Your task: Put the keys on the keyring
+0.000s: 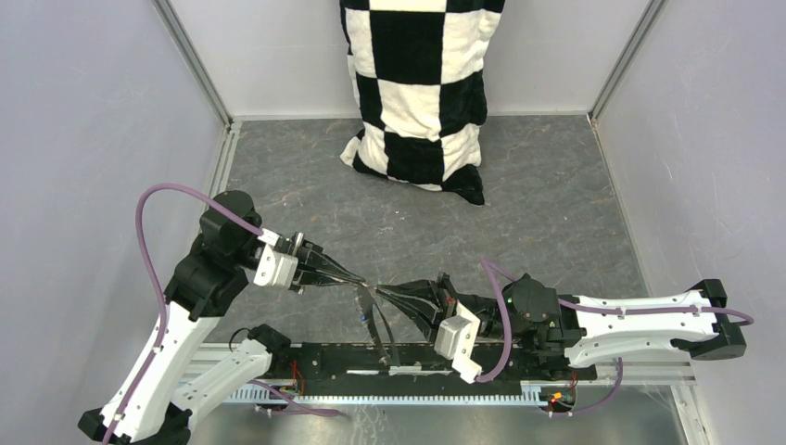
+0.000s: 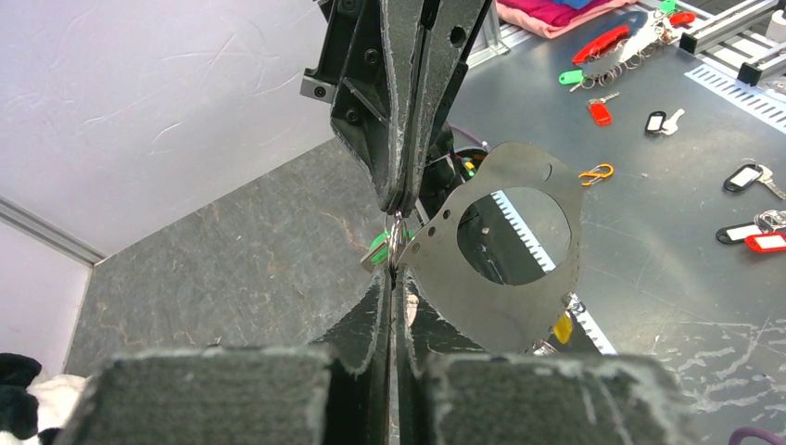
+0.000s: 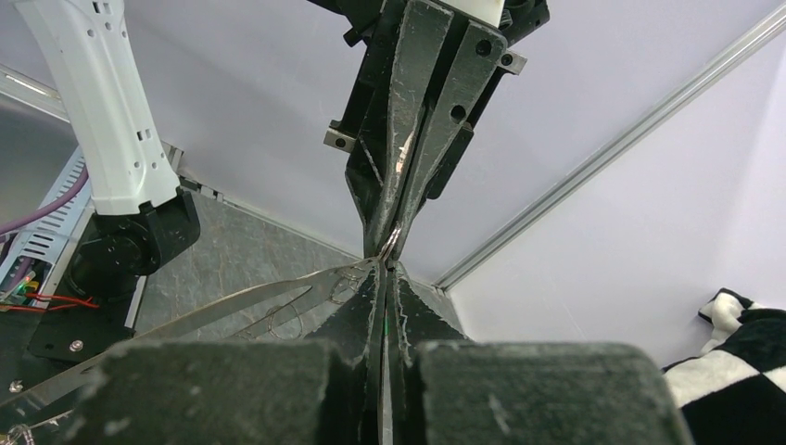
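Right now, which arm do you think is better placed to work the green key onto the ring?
Probably right: the green key sits right beside the right gripper, while the left gripper pinches the ring, steadying the hanging keyring.

Bright, even light, soft shadows; overhead view sharp, wrist views blurred in the near foreground.

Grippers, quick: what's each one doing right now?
Left gripper: closed, pinching a thin silver ring on the keyring.
Right gripper: closed, pinching the same ring from the opposite side.
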Robot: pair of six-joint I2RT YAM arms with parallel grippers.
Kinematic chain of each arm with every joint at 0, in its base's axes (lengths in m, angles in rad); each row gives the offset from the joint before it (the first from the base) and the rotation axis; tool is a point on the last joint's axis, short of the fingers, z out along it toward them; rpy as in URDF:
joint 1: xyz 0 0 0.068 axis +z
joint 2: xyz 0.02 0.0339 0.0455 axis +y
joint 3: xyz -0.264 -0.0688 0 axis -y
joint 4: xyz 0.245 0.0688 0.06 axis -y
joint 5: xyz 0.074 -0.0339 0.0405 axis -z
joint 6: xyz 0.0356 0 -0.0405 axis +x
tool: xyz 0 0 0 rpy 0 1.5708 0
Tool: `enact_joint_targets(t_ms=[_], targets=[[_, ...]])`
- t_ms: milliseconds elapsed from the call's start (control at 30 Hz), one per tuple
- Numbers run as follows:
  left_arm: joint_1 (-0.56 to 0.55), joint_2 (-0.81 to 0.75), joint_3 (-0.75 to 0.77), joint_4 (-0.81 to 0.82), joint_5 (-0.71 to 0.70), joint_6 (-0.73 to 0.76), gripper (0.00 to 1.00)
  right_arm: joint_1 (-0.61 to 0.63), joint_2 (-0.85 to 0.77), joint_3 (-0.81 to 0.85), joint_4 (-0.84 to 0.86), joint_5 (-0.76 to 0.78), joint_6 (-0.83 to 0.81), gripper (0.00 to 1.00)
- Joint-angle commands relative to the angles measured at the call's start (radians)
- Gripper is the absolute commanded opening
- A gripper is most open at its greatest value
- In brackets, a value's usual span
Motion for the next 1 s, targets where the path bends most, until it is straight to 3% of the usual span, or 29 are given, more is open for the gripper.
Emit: enact_joint_targets(t_ms=[0,700,967], targets=[[-0.003,-0.002,-0.002,0.034,-0.019,-0.003,0.02,0.006,-0.004,0.043,0.090,-0.033,-0.007,0.00],[-0.004,0.005,0.013,-0.046,-0.007,0.076,0.02,0.005,0.003,0.060,0.103,-0.033,-0.015,0.00],[-0.004,0.012,0.048,-0.047,0.072,0.104,0.02,0.005,-0.079,-0.032,0.076,0.050,0.008,0.00]])
